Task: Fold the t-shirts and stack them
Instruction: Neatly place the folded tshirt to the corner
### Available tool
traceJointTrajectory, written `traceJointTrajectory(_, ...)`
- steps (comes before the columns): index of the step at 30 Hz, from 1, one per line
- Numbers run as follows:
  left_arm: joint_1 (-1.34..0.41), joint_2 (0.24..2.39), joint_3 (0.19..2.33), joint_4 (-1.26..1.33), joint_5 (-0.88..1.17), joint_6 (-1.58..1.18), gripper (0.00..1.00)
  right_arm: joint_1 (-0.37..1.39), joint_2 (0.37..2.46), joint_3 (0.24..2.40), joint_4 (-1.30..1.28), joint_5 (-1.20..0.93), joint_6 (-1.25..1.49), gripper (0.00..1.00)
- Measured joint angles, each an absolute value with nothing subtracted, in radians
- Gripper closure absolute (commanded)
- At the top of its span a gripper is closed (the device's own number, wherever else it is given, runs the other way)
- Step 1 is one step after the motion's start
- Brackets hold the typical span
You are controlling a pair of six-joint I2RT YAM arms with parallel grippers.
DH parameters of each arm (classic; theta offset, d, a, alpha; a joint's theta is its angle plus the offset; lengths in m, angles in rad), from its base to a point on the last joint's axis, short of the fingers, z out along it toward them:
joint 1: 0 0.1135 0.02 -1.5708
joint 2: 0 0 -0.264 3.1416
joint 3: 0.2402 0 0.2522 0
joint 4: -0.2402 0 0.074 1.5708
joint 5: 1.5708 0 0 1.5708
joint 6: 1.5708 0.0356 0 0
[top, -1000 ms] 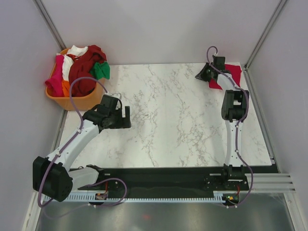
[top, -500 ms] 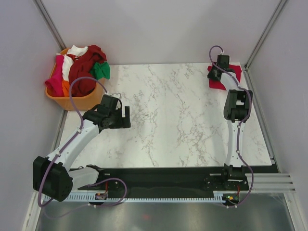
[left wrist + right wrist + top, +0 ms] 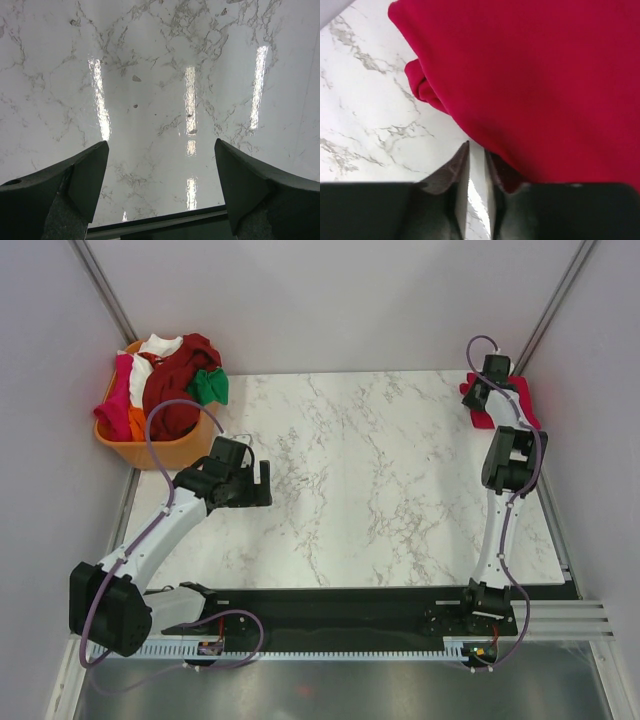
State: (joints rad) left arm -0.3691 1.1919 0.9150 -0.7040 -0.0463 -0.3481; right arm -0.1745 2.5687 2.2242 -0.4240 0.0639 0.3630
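Observation:
A crimson red t-shirt lies folded flat at the far right corner of the marble table, against the frame post. In the right wrist view it fills the upper right. My right gripper sits at the shirt's left edge. Its jaws are nearly together with only bare table showing in the narrow gap, and the right finger touches the cloth. My left gripper is open and empty over bare marble. More shirts, magenta, white, maroon, orange and green, are heaped in the basket.
An orange plastic basket stands at the far left corner, on the table. Grey walls and metal frame posts close in both sides. A black rail runs along the near edge.
My right gripper has swept rightwards along the far edge, and the red shirt has gone with it, still folded flat, from near the corner to against the right post. The left arm has not moved.

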Motion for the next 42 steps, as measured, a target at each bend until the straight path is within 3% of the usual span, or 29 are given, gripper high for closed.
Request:
traceJointTrajectory(2, -0.369, 1.193, 0.915, -0.704, -0.046, -0.348, 0.06, -0.184, 2.564, 2.224, -0.439, 0.059, 0.35, 0.63)
traceJointTrajectory(3, -0.369, 1.193, 0.915, -0.704, -0.046, -0.348, 0.06, -0.185, 2.562, 2.224, -0.444, 0.048, 0.343, 0.55)
traceJointTrajectory(4, -0.369, 1.193, 0.915, -0.704, -0.047, -0.348, 0.06, -0.184, 2.558, 2.224, -0.451, 0.03, 0.332, 0.4)
traceJointTrajectory(7, -0.369, 1.195, 0.915, -0.704, -0.047, -0.348, 0.06, -0.165, 2.539, 2.222, -0.468, -0.025, 0.287, 0.17)
traceJointTrajectory(10, -0.369, 1.198, 0.915, -0.704, -0.049, -0.348, 0.06, -0.107, 2.492, 2.209, -0.484, -0.061, 0.229, 0.11)
traceJointTrajectory(16, -0.369, 1.198, 0.915, -0.704, -0.06, -0.348, 0.06, 0.123, 2.271, 2.045, -0.463, -0.09, 0.21, 0.1)
traceJointTrajectory(21, -0.369, 1.205, 0.952, -0.717, -0.088, -0.348, 0.04, 0.296, 1.957, 1.673, -0.348, -0.165, 0.28, 0.08)
traceJointTrajectory(31, -0.356, 1.329, 1.435, -0.729, -0.288, -0.323, 0.0, 0.555, 1.637, 1.159, -0.272, -0.165, 0.367, 0.08)
traceJointTrajectory(36, -0.291, 1.396, 1.538, -0.746, -0.345, -0.31, 0.02, 0.592, 1.539, 0.987, -0.266, -0.155, 0.401, 0.08)
traceJointTrajectory(42, -0.224, 1.414, 1.583, -0.789, -0.367, -0.29, 0.0, 0.594, 1.48, 0.936, -0.261, -0.14, 0.405, 0.08)
